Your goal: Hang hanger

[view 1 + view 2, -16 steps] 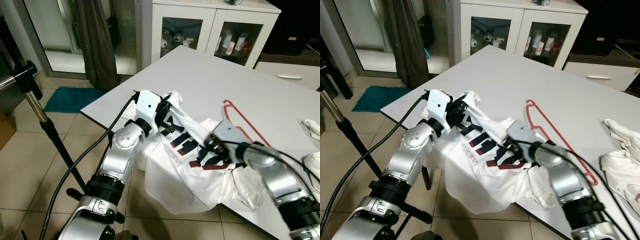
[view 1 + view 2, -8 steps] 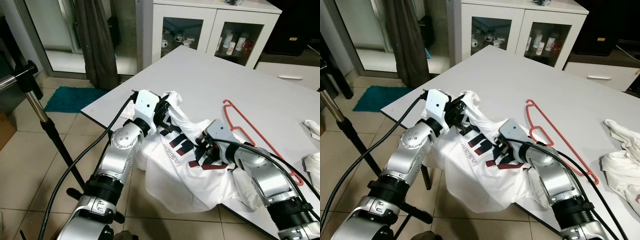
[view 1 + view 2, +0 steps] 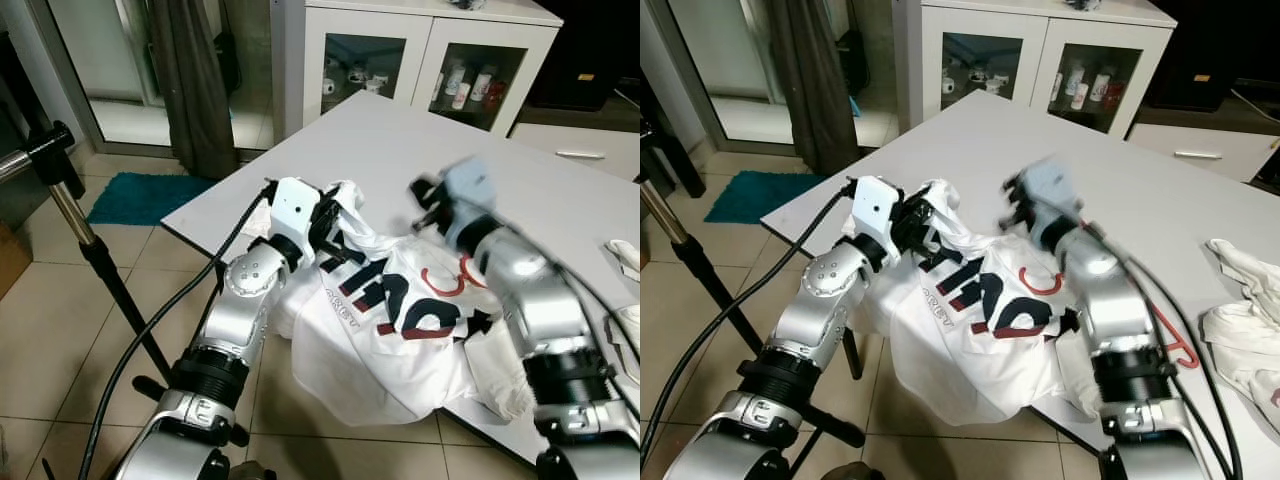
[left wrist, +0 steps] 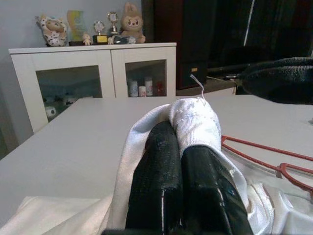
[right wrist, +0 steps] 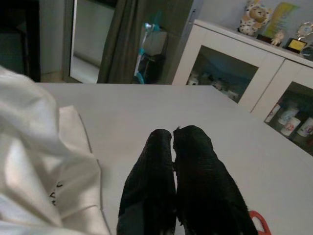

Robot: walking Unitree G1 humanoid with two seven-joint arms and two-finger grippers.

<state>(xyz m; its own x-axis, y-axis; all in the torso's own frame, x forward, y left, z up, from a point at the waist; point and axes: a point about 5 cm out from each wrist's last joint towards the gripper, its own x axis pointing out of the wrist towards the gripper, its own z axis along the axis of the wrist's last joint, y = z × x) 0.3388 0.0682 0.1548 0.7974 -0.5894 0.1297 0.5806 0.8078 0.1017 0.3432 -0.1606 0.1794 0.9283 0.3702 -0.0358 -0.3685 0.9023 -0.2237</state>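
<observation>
- Now our left claw (image 4: 181, 161) is pressed together on a bunched fold of the white T-shirt (image 3: 380, 330), pinching the cloth near the tabletop's (image 3: 400, 150) near-left corner; the fabric wraps over both fingers in the left wrist view.
- Our right claw (image 5: 173, 166) is pressed together too, with nothing between its fingers, held above the bare tabletop just beyond the shirt's far edge; in the head views it is blurred.
- From that right claw the red hanger (image 4: 264, 159) lies back toward us and to our right. Its hook end (image 3: 1040, 282) curls out over the shirt's print close under the right forearm, and its far corner (image 3: 1180, 352) peeks out by the right elbow.
- We judge its long axis to run diagonally across the tabletop, from the hook beside the shirt away toward our right, with much of it hidden under the right arm.
- So the right claw is the nearer one, and the coming move probably turns on reaching back and down to the wire.
</observation>
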